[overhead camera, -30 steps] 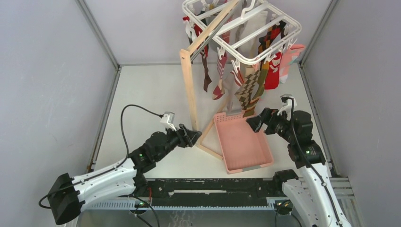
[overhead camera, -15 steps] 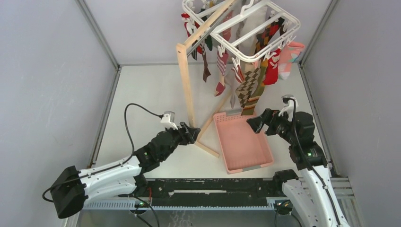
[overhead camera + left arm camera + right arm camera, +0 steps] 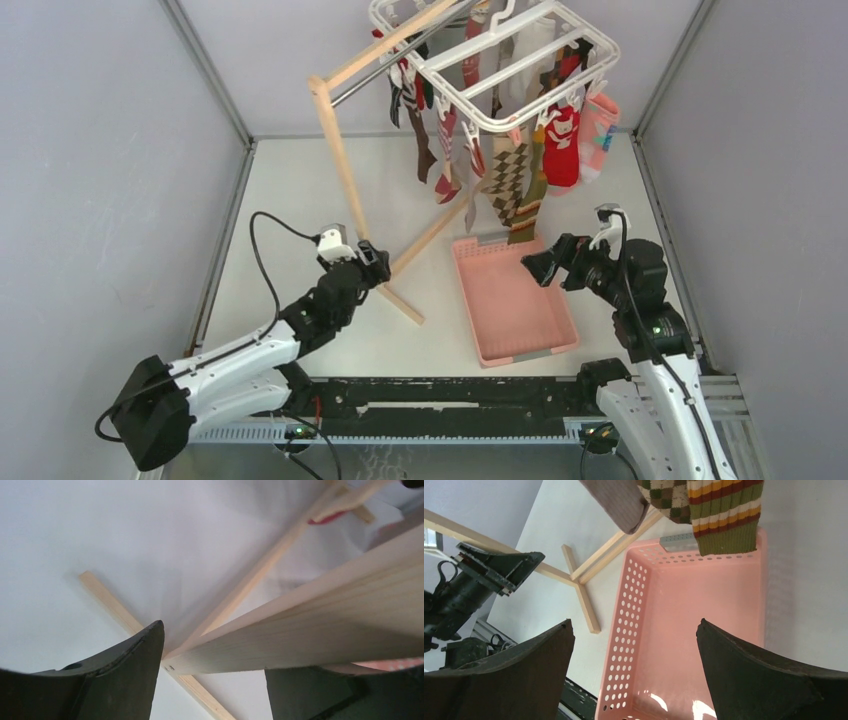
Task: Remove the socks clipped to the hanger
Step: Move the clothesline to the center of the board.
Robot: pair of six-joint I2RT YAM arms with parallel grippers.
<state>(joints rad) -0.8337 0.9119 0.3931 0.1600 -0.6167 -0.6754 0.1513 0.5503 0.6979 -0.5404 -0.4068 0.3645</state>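
From above, the left gripper [image 3: 367,262] in the lower left middle is open around the upright post of the wooden rack [image 3: 341,165], low down near its crossed foot. The left wrist camera confirms what that view leaves small: the pale post runs between the two dark fingers [image 3: 135,680]. The hanger [image 3: 440,88] hangs off the rack's bar at top centre with the socks [image 3: 510,180] clipped under it, an argyle and a striped one dangling over the far end of the pink basket [image 3: 467,300]. Only the right wrist camera shows those sock ends close: the striped cuff [image 3: 724,515] sits just above the basket's far rim. At right, the right gripper [image 3: 535,265] hovers over the basket, spread wide and holding nothing. Compared with a second ago, the left gripper has moved left on the table [image 3: 290,200], the post leans much further left, and the hanger and socks have swung left with it; the basket and right gripper are unchanged.
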